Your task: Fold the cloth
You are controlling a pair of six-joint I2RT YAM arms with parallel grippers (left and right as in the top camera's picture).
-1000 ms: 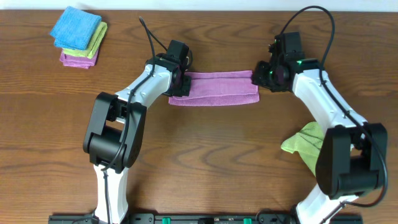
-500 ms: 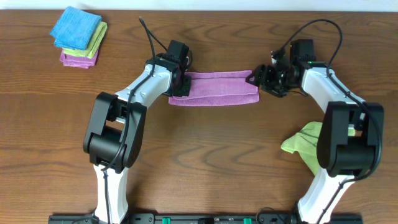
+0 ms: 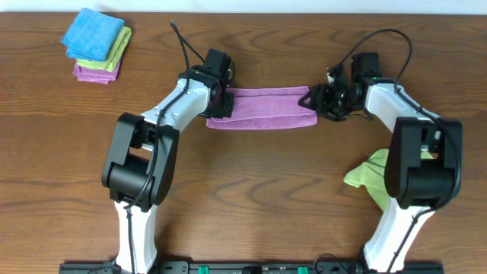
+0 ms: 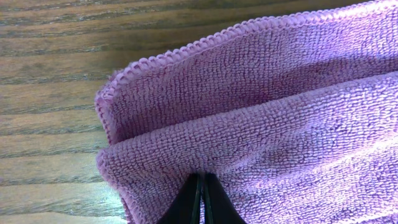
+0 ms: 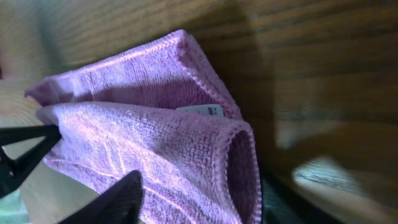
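A purple terry cloth (image 3: 262, 108), folded into a long strip, lies on the brown wooden table (image 3: 251, 209); the left gripper (image 3: 221, 105) nips its left end with fingers (image 4: 189, 210) pressed together, while the right gripper (image 3: 316, 100) sits at its right end, still open and closing. If one end slips or the ends rise unevenly, the layers could slide apart. A stack of folded blue, green and purple cloths (image 3: 97, 46) far to the left and a crumpled lime-green cloth (image 3: 370, 173) at the front right block nothing.
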